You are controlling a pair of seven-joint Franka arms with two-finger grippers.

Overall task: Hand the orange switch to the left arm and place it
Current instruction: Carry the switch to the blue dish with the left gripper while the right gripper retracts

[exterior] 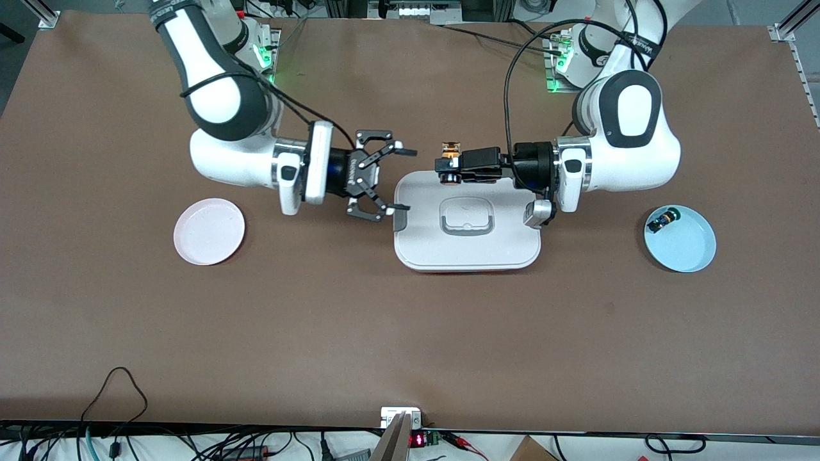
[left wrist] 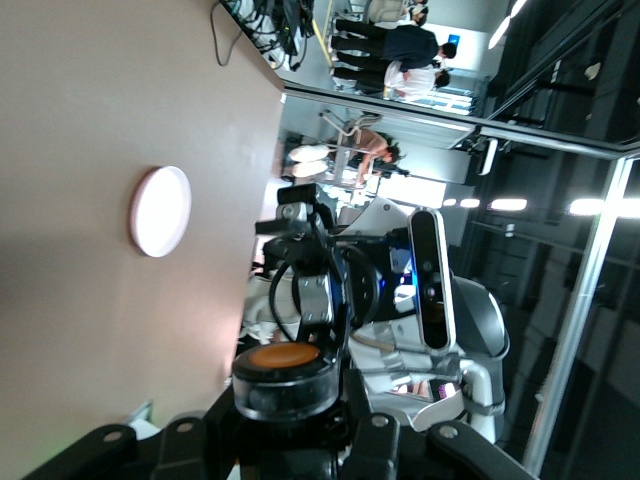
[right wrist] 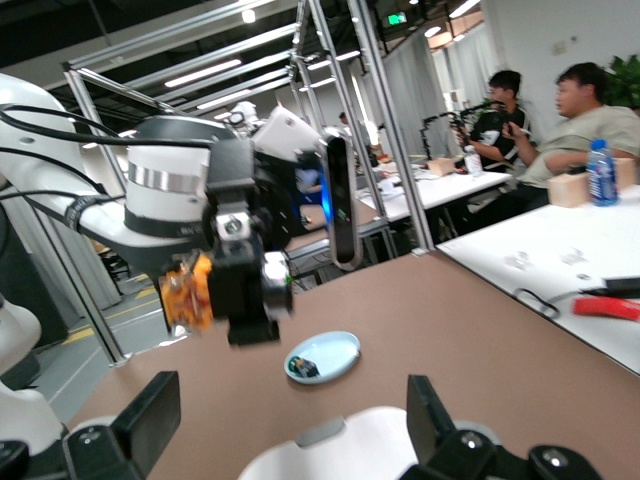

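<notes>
My left gripper (exterior: 448, 168) is shut on the orange switch (exterior: 451, 152) and holds it in the air over the edge of the white box (exterior: 467, 253) that lies toward the robots' bases. In the left wrist view the switch's orange cap (left wrist: 285, 358) stands just above my left gripper (left wrist: 288, 428). My right gripper (exterior: 392, 180) is open and empty, in the air beside the box at the right arm's end, facing the switch. The right wrist view shows the switch (right wrist: 190, 292) in the left gripper (right wrist: 245, 285), beyond my own spread right gripper (right wrist: 290, 420), with the box (right wrist: 350, 455) below.
A pink plate (exterior: 209, 231) lies toward the right arm's end of the table and shows in the left wrist view (left wrist: 160, 210). A blue plate (exterior: 685, 246) toward the left arm's end holds a small green and blue switch (exterior: 660, 221); it also shows in the right wrist view (right wrist: 330, 355).
</notes>
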